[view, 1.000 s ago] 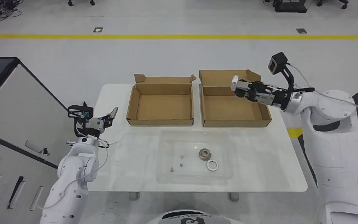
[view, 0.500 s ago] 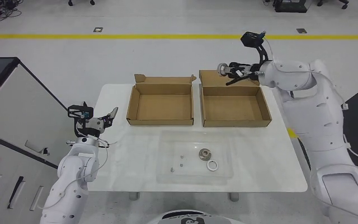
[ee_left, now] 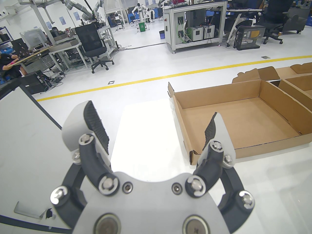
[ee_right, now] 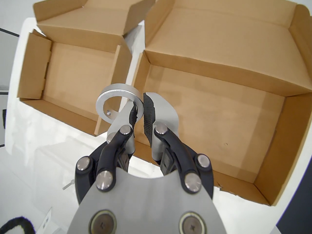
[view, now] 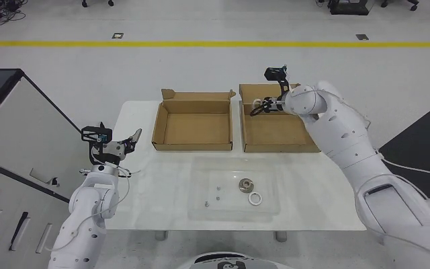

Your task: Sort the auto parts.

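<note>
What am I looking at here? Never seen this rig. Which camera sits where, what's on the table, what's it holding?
This is a two-armed robot working at a white table. The top view comes from a camera above its arms, looking down. The other two pictures come from a camera on each wrist, so each shows that arm's own pincer up close.

Two open cardboard boxes stand side by side on the table, the left box and the right box. In front of them is a clear tray holding a round metal hub, a white ring and a few small parts too tiny to identify.

The right pincer is shut on a metal ring, held above the boxes near where they meet. The left pincer is open, holds nothing, and sits by the table's left edge.
</note>
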`<control>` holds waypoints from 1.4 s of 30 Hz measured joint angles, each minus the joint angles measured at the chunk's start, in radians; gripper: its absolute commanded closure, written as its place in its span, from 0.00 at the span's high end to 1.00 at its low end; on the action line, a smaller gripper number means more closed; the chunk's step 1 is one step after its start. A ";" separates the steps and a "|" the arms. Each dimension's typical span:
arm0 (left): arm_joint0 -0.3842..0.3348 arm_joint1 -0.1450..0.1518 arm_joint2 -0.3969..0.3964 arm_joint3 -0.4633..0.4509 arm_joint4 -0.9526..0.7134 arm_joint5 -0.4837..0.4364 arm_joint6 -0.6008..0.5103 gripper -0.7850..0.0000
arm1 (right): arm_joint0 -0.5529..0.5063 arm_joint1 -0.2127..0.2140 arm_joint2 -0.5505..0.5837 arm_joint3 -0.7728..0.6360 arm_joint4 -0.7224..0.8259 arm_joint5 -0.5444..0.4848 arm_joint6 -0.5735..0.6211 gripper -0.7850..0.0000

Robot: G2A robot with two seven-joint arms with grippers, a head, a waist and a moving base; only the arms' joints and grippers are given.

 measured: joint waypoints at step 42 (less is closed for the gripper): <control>0.000 0.000 0.000 0.000 0.000 0.000 0.000 1.00 | 0.085 -0.177 -0.160 0.461 0.007 -0.062 -0.127 1.00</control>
